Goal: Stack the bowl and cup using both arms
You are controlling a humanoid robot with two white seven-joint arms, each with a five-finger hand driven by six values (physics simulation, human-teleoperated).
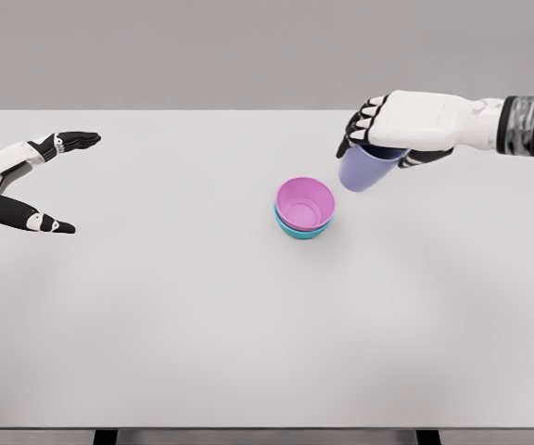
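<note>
- Head view: a broad, matte, pale grey table (pixel 156 352) is seen, smooth and without pattern, with a plain grey wall behind it.
- Near the table's middle, two bowls are counted, nested one inside the other. The pink bowl (pixel 305 203) is round, smooth and glossy, and is seated in the teal bowl (pixel 300 231), of which only a thin crescent of rim and wall is shown below and to the left.
- Nothing is seen inside the pink bowl; its hollow is bare.
- One cup (pixel 367 168) is counted: lavender-blue, smooth, tapering to a narrower base. It is held above the table, tilted, just up and right of the stacked bowls and apart from them.
- The right hand (pixel 392 130) is closed around the cup's upper part from above, dark fingers (pixel 360 125) curled over the rim on the far side. Its shell is white and hard-looking, with black joints and a banded dark wrist.
- The left hand (pixel 28 181) is seen at the left edge over the table, well apart from the bowls. It is spread wide, thumb and fingers forming an open fork, with nothing held.
- Two hands, two bowls and one cup are counted in all.
</note>
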